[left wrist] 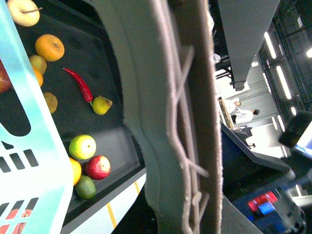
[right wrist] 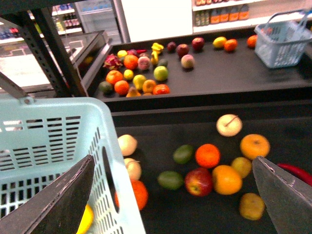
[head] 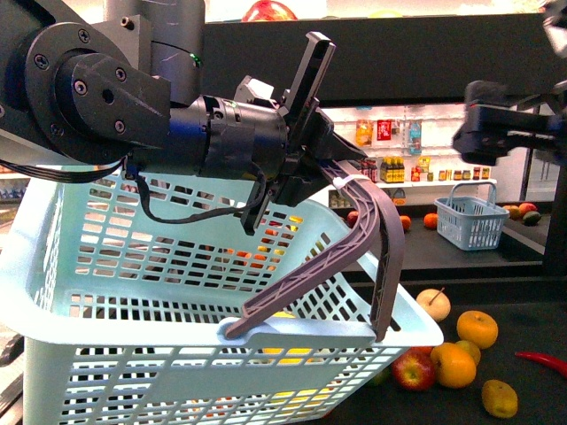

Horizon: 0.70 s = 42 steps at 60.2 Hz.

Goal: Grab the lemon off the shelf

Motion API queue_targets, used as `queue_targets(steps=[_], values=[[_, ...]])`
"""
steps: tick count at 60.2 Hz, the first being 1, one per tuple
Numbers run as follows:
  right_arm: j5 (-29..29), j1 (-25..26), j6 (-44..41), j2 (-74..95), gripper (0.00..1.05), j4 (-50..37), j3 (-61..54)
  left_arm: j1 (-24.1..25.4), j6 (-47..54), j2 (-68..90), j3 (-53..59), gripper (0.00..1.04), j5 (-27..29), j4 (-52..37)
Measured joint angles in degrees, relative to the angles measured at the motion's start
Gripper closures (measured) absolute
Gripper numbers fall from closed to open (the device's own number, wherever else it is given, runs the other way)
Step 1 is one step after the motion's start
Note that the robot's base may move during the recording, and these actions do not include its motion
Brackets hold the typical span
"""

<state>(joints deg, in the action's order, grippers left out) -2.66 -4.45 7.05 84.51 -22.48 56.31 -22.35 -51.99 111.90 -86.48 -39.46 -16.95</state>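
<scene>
Lemon unclear on shelf (right wrist: 161,134), left fingers (head: 312,75) gripping basket handle (head: 386,257), right fingers (right wrist: 58,200) spread.

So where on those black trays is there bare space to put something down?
The far tray is bare between its fruit cluster and the small blue basket. The near tray has a free strip between the light blue basket and the pale apple. Around the red apple it is crowded.

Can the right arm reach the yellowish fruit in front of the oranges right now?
Probably yes: the right gripper hangs open over the shelf, and that yellowish fruit lies uncovered, clear of the basket.
</scene>
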Motion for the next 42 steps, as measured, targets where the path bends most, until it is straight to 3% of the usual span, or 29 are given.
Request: queue_targets(steps=[13, 15, 19, 26, 42], values=[[-2.5, 1.9, -4.4, -22.4, 0.09, 0.2, -20.4, 0.0, 0.0, 0.0, 0.0, 0.97, 0.0, 0.0], [1.1, 3.0, -5.2, -26.6, 0.15, -0.8, -24.0, 0.0, 0.0, 0.0, 0.0, 0.97, 0.0, 0.0], [2.3, 3.8, -5.6, -33.1, 0.24, -0.1, -28.9, 0.0, 0.0, 0.0, 0.0, 0.97, 0.0, 0.0], [2.6, 4.3, -6.5, -53.7, 0.54, 8.1, -43.0, 0.0, 0.1, 0.0, 0.0, 0.97, 0.0, 0.0], [2.7, 4.3, -6.7, -65.6, 1.0, 10.6, -49.6, -0.1, 0.0, 0.0, 0.0, 0.97, 0.0, 0.0]])
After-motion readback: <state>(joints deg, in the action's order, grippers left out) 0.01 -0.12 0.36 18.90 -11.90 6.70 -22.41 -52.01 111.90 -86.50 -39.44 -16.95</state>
